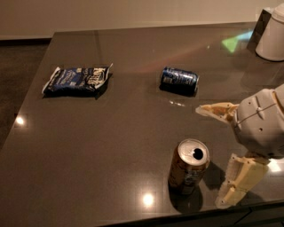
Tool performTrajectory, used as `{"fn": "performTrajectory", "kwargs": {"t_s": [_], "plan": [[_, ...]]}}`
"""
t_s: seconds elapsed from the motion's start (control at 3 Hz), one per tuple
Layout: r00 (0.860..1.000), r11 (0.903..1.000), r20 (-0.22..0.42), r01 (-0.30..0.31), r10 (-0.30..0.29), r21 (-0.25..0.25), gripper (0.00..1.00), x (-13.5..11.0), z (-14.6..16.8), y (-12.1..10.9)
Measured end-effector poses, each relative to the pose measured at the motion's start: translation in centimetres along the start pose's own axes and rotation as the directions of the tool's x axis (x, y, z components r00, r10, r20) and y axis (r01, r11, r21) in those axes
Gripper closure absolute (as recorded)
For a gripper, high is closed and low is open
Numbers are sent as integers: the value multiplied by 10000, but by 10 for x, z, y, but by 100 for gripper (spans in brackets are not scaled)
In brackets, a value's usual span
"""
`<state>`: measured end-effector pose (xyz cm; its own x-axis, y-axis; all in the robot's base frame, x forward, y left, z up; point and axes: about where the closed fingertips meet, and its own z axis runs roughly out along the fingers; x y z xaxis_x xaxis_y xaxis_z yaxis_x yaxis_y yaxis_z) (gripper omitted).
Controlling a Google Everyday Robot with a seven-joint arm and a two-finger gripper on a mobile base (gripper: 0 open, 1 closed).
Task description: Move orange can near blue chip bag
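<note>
Reach step: my claw was spread wide at lower right, just beside the orange can. Next I'd clamp it and carry it to the blue chip bag, upper left.

Glossy dark table mirrors light spots; pale wall behind.

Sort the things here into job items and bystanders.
Job: orange can, upright near the front edge; chip bag, far left; pincer, open, right of the orange can.
Lying about: blue can on its side; white container, far right corner.
</note>
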<state>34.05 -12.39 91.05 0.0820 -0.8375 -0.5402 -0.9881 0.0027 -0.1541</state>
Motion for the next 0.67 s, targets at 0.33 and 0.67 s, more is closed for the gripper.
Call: {"fn": "performTrajectory", "kwargs": {"t_s": [0.33, 0.67], "plan": [[9993, 9995, 299, 224, -217, -239, 0, -6, 8, 6], [9978, 9984, 570, 370, -346, -418, 0, -12, 12, 10]]}}
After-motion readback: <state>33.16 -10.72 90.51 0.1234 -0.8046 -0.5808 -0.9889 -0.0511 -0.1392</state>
